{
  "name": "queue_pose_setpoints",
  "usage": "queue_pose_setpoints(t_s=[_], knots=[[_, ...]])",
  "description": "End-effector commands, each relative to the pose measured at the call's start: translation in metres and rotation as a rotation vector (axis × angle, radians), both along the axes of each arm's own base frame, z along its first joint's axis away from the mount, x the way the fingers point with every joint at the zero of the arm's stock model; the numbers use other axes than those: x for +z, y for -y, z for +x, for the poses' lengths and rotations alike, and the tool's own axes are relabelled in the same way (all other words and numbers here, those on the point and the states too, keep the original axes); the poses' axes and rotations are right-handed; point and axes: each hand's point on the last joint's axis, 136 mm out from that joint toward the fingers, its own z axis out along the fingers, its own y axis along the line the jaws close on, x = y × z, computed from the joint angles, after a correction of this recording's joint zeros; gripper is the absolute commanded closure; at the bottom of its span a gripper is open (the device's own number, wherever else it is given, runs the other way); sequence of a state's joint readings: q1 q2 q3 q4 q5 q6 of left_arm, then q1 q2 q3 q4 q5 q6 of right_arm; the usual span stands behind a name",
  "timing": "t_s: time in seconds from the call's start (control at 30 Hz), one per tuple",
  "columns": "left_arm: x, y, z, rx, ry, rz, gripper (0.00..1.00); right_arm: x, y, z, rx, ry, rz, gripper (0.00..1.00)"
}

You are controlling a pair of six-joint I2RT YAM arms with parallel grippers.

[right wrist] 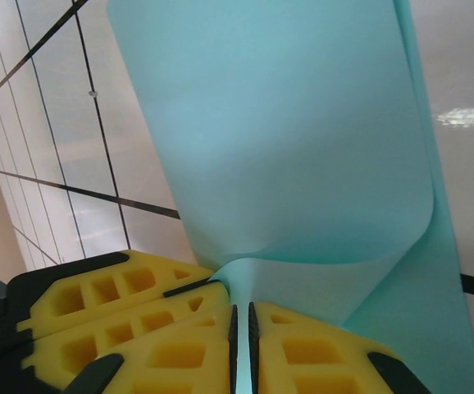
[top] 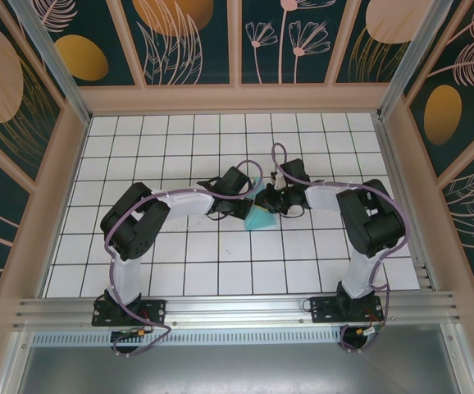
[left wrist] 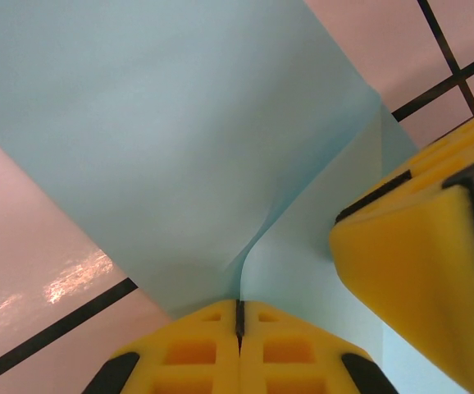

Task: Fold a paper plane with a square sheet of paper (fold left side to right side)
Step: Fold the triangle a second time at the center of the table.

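The square sheet of paper (top: pixel 260 220), thin light turquoise, lies mid-table between both arms and is bent over itself in a soft curl. My left gripper (top: pixel 248 208) is shut on its edge. In the left wrist view the yellow fingertips (left wrist: pixel 212 345) meet with the paper (left wrist: pixel 180 139) pinched in the seam of the left gripper (left wrist: pixel 239 318). My right gripper (top: pixel 268 200) is part open at the same sheet. The right wrist view has paper (right wrist: pixel 286 131) running down between the narrow jaws of the right gripper (right wrist: pixel 241 328). The two grippers sit close together, almost touching.
The white grid-tiled table (top: pixel 180 263) stretches out around the arms. Wooden walls (top: pixel 52 189) enclose it on the left, back and right. The right gripper's yellow finger (left wrist: pixel 417 271) crowds the left wrist view. The left gripper's fingers (right wrist: pixel 114 300) sit beside the right jaws.
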State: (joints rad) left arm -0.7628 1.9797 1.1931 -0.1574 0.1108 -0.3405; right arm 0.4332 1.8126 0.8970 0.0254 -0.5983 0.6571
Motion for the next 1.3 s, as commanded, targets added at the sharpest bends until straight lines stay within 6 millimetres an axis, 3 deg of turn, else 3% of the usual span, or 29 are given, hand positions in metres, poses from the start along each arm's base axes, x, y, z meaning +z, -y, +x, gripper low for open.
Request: queue_pose_setpoints(t_s=[0.0, 0.57, 0.63, 0.73, 1.0, 1.1, 1.27], knots=[[-0.028, -0.018, -0.009, 0.009, -0.045, 0.079, 0.94, -0.008, 0.003, 0.0, 0.011, 0.002, -0.039, 0.84], [-0.023, -0.017, -0.007, 0.015, -0.032, 0.075, 0.93, -0.037, 0.017, -0.013, 0.019, -0.056, -0.137, 0.84], [-0.014, -0.016, -0.004, 0.018, -0.014, 0.063, 0.91, -0.041, 0.02, -0.015, 0.019, -0.065, -0.154, 0.84], [0.005, -0.013, 0.0, 0.024, 0.017, 0.04, 0.81, -0.047, 0.023, -0.02, 0.023, -0.08, -0.166, 0.84], [0.067, -0.019, 0.004, 0.06, 0.116, -0.028, 0.63, -0.053, 0.024, -0.025, 0.023, -0.095, -0.168, 0.84], [0.082, -0.014, -0.007, 0.026, 0.109, -0.098, 0.63, -0.051, 0.023, -0.023, 0.023, -0.09, -0.165, 0.84], [0.097, 0.013, -0.037, -0.085, 0.022, -0.314, 0.62, -0.05, 0.023, -0.022, 0.026, -0.086, -0.163, 0.84]])
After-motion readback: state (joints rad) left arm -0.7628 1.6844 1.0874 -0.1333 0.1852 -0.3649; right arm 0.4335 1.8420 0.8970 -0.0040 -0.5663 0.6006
